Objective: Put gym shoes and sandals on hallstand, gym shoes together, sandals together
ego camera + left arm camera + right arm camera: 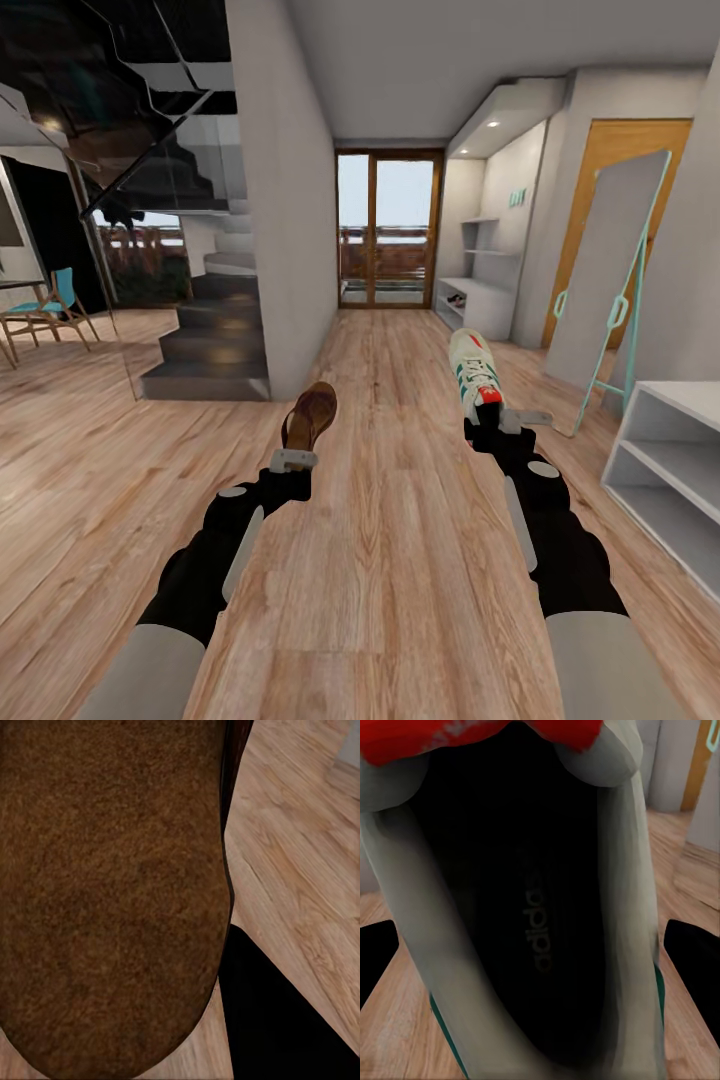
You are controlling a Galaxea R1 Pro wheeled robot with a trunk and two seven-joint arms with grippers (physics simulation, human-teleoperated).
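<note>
- Gym shoe (474, 369) rides in my right gripper (497, 422), clamped at the heel, toe pointing away down the corridor; the right wrist view looks straight into its dark opening (536, 922) under the red tongue patch.
- Sandal (309, 415) is pinched in my left gripper (293, 459), held clear of the corridor floor (400, 560); its brown sole (112, 892) sits right against the left wrist camera.
- Both loads are lifted, so I judge this the carry step: one of each pair is in hand, neither yet on a rack.
- White shelf unit (672, 470) with open tiers stands near on my right; a similar low white unit (474, 303) sits far down the corridor by the glass door (388, 228). Which is the hallstand I cannot tell.
- Next I would need to turn toward the rack, bring a gripper over a flat surface, and leave room beside each shoe for its mate.
</note>
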